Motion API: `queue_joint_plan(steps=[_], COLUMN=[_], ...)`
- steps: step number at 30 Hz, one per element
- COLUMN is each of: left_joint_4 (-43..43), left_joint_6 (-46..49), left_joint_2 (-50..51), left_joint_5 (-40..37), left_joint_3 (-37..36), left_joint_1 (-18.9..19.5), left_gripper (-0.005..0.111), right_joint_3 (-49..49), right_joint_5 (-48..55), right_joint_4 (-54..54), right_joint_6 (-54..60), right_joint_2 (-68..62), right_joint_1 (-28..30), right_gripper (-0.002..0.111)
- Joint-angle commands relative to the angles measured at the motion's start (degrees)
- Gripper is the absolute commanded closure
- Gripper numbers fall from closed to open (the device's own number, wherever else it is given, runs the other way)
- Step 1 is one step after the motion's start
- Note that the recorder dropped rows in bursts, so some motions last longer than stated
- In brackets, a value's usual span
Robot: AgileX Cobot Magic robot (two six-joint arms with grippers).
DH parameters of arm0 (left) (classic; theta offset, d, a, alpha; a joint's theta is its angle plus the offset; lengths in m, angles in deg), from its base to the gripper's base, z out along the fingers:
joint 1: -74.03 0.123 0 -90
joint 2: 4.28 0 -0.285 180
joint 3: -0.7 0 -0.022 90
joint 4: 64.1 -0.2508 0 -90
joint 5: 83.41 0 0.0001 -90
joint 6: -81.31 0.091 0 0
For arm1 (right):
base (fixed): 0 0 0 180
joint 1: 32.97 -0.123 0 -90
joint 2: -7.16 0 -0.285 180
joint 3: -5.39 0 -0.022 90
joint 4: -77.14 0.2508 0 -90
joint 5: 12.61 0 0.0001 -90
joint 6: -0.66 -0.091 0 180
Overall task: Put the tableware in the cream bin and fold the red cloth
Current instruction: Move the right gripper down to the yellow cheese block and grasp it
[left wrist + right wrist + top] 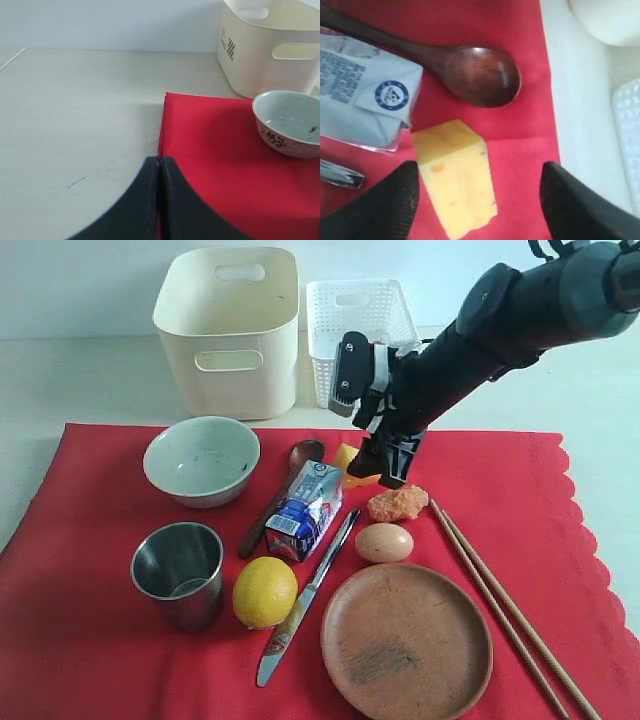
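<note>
My right gripper (477,200) hangs partly open over the cheese wedge (456,175). The wooden spoon (482,75) lies just beside it on the red cloth (90,640). My left gripper (159,200) is pinched closed, holding nothing. I think this is the tableware step, but next I squeeze the cheese wedge.

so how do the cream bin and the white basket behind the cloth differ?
The cream bin has smooth solid walls; the white basket has lattice walls. The cream bin is clearly bigger and taller than the white basket. Both have handle cut-outs and stand off the red cloth.
</note>
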Motion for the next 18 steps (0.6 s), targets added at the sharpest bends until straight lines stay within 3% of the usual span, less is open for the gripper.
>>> queue_joint_plan(steps=[1,8,10,13,15,18], left_joint_4=[-0.2,-0.2,-0.2,-0.2,-0.2,-0.2], left_joint_6=[0.1,0.1,0.1,0.1,0.1,0.1], left_joint_2=[-0.4,-0.4,-0.4,-0.4,-0.4,-0.4], left_joint_5=[0.8,0.8,0.8,0.8,0.8,0.8], left_joint_3=[-0.2,-0.2,-0.2,-0.2,-0.2,-0.2], left_joint_1=[0.1,0.1,0.1,0.1,0.1,0.1], left_gripper=[0.107,0.107,0.107,0.107,0.107,0.107], right_joint_3=[0.2,-1.5,-1.5,-1.5,-1.5,-1.5], right_joint_5=[-1.8,-1.5,-1.9,-1.9,-1.7,-1.7], right_joint_4=[-0.7,2.4,2.6,2.6,2.6,2.6], right_joint_6=[3.0,5.4,5.4,5.4,5.4,5.4], right_joint_2=[-1.7,-5.4,-5.4,-5.4,-5.4,-5.4], right_joint_1=[-0.1,-0.1,-0.1,-0.1,-0.1,-0.1], right_gripper=[0.043,0.046,0.059,0.091,0.106,0.108])
